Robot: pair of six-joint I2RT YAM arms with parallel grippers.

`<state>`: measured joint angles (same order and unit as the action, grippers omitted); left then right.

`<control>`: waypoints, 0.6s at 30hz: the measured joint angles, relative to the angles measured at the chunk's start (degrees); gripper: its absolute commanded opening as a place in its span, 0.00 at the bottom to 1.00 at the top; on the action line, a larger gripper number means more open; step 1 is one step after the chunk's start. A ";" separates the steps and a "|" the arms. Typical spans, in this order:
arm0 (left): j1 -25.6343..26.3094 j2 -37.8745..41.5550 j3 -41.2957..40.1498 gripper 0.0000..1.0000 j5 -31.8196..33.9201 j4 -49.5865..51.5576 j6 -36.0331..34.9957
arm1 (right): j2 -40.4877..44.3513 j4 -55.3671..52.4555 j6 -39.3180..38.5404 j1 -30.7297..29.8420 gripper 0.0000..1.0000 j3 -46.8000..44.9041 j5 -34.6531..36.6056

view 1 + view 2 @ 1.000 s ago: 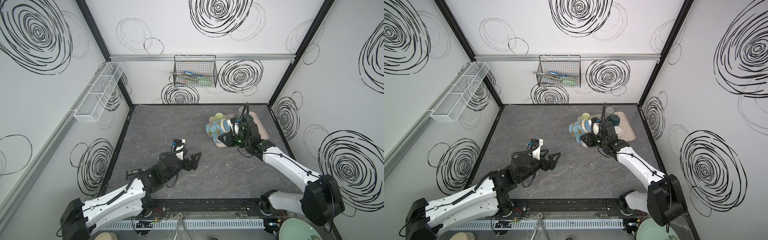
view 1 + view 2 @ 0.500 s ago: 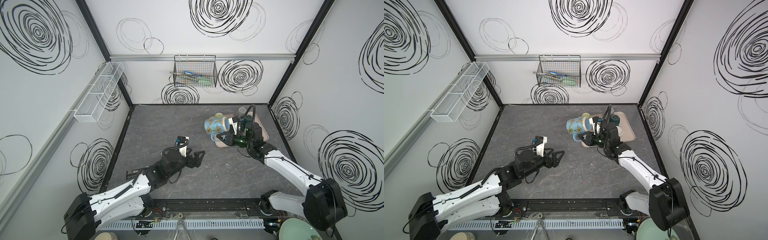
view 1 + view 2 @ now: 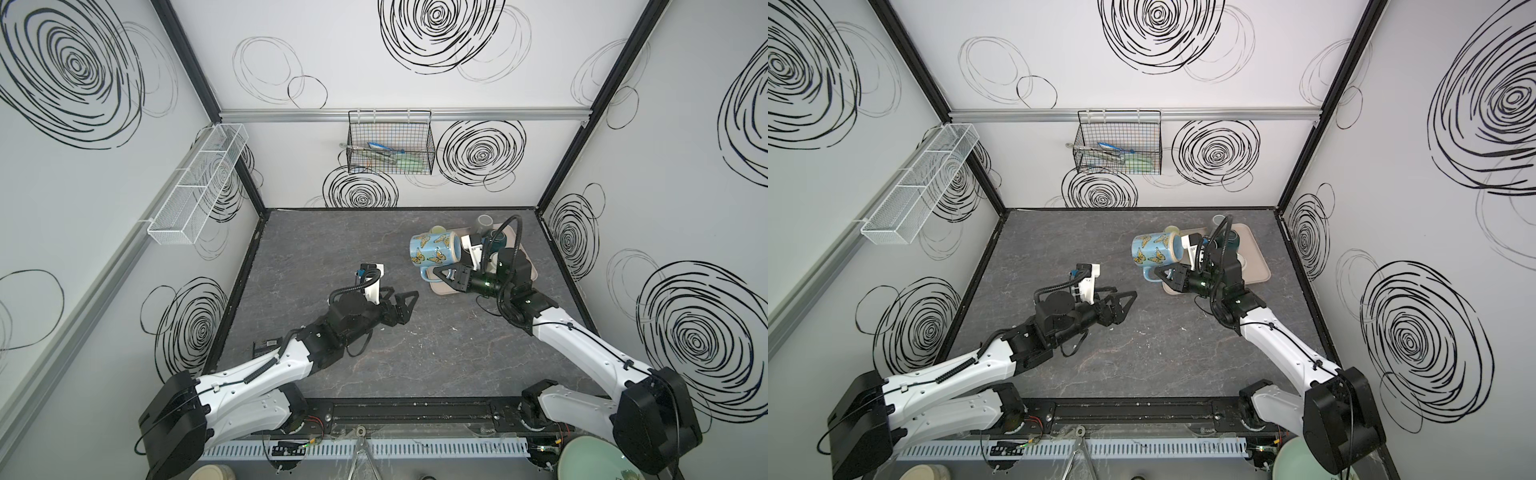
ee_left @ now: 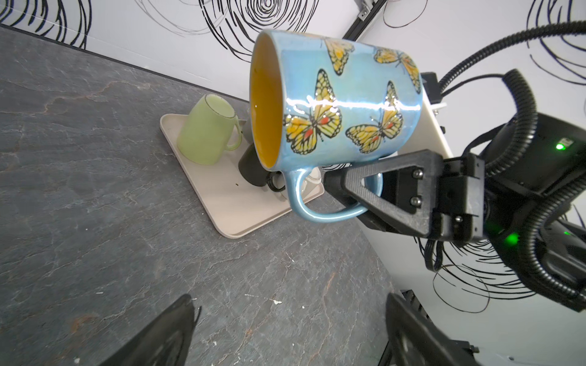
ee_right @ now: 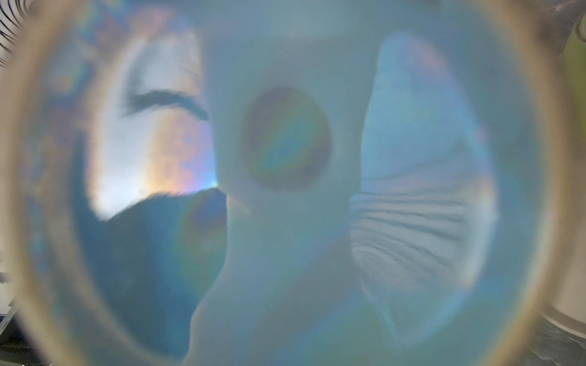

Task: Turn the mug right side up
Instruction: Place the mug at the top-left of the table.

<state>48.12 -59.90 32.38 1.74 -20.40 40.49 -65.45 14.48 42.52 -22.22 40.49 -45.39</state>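
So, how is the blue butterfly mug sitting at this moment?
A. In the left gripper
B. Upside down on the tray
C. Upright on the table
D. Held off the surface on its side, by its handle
D: the right gripper is shut on the handle of the blue butterfly mug, which hangs clear of the tray with its mouth facing sideways.
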 measured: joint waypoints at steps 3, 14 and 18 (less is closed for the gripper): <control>-0.20 -0.24 0.00 0.96 -0.55 -1.53 1.14 | 0.94 1.25 1.53 -0.11 0.02 -0.42 -0.15; -1.55 -2.38 0.81 0.99 -2.69 -5.60 3.23 | 1.97 5.77 6.14 -0.66 0.02 -0.87 -0.87; -2.89 -2.97 0.81 0.98 -3.82 -7.41 4.11 | 1.97 7.65 7.04 -1.14 0.03 -2.05 -0.83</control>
<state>45.23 -62.87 33.19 -2.09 -27.81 44.60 -63.48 22.13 49.56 -23.35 38.44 -46.22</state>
